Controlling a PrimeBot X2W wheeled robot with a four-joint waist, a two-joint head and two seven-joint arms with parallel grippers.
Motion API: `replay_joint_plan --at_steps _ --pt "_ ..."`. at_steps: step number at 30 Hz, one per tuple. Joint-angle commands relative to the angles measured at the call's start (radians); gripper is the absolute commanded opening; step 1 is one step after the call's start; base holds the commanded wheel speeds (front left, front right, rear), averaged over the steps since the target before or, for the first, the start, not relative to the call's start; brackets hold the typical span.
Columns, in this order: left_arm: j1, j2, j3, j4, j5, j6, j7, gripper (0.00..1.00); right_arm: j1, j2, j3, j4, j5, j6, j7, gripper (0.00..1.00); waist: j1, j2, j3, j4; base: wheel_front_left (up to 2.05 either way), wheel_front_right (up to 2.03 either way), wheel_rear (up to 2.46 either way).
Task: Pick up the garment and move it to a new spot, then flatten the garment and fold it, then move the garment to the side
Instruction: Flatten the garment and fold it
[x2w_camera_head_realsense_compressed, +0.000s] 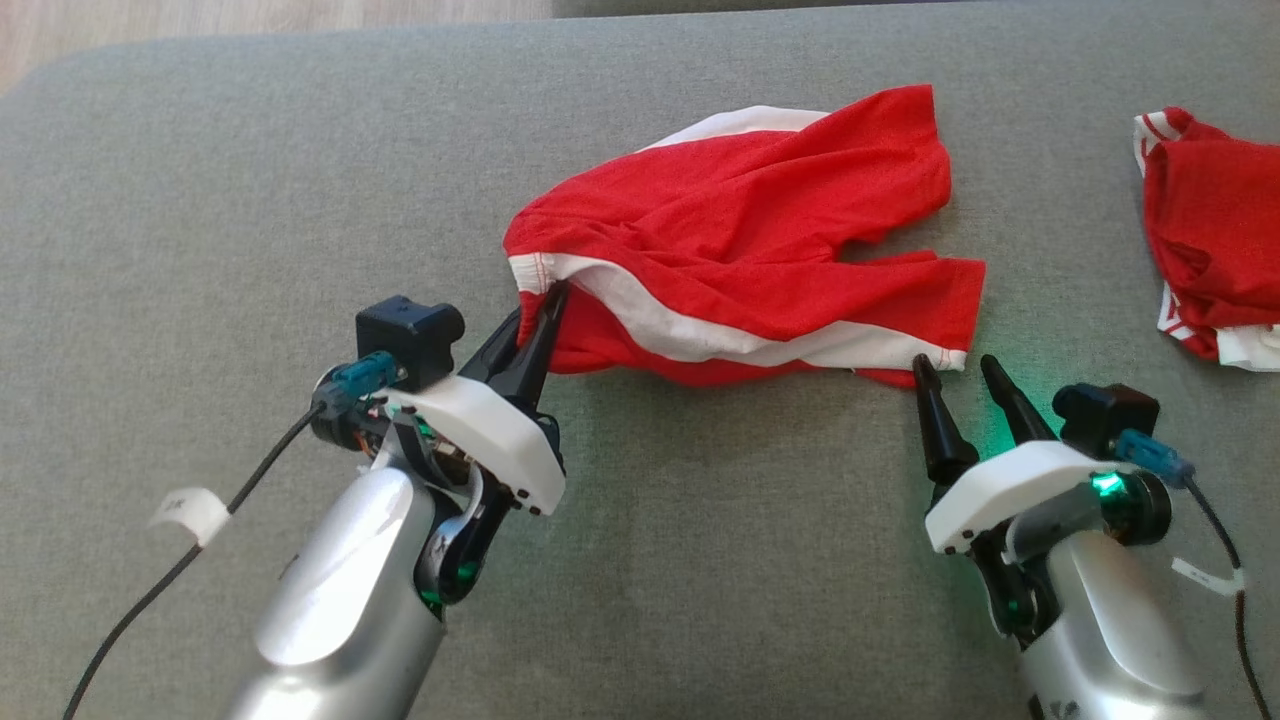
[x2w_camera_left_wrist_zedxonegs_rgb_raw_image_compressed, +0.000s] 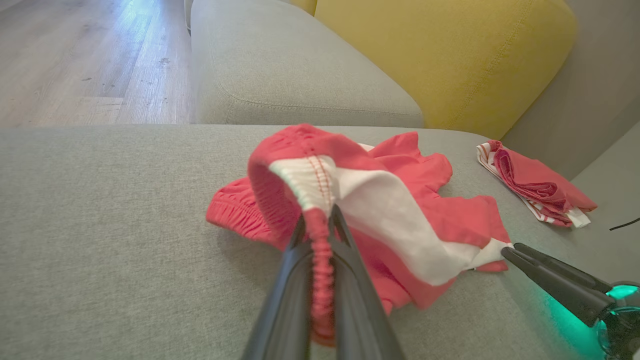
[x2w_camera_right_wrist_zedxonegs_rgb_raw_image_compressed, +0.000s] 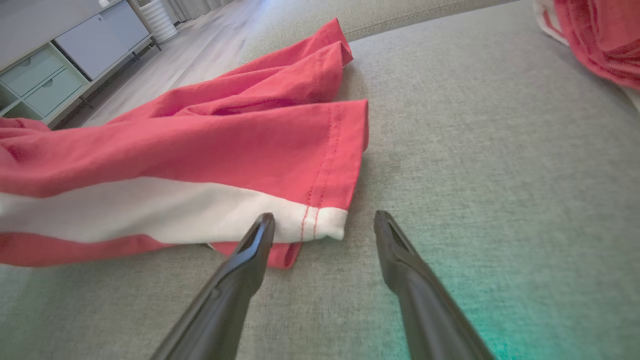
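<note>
On the middle of the grey sofa seat (x2w_camera_head_realsense_compressed: 200, 200) lies the red garment (x2w_camera_head_realsense_compressed: 740, 230) with a white stripe. It is all crumpled, so its full shape is hard to make out, and part of the stripe is tucked under a red fold. At its left end the left gripper (x2w_camera_head_realsense_compressed: 553, 297) is squeezed tight on the bunched stretchy edge, and its tips are partly buried in the cloth. The right gripper (x2w_camera_head_realsense_compressed: 954, 366) is spread wide and holds nothing. Its tips sit by the white corner at the near right end, but I cannot tell if one touches it. Far to the right, well apart, another red and white cloth (x2w_camera_head_realsense_compressed: 1210, 250) is cut off by the picture edge.
</note>
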Motion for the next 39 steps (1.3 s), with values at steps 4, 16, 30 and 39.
replay_joint_plan --at_steps 4,16,30,39 --pt "-0.027 0.027 0.031 -0.045 -0.002 0.005 -0.007 0.0 -0.062 -0.001 0.037 0.011 0.032 0.007 0.003 1.0 0.0 0.0 0.007 0.005 0.0 0.0 0.0" --pt "-0.032 0.032 0.032 -0.036 -0.006 0.015 -0.019 0.0 -0.095 -0.001 0.08 0.066 0.038 0.007 -0.001 0.0 0.0 0.0 0.004 0.004 0.0 0.0 0.0" --pt "-0.026 0.075 0.059 -0.044 0.013 0.03 -0.103 0.0 -0.063 -0.046 0.084 -0.173 0.014 0.007 0.026 0.0 0.0 0.0 -0.072 -0.038 0.0 0.0 0.0" --pt "-0.05 0.123 0.065 -0.107 0.045 0.02 -0.159 0.0 -0.094 -0.148 0.096 -0.418 0.023 0.007 0.126 0.0 0.0 0.0 -0.121 -0.036 0.0 0.0 0.0"
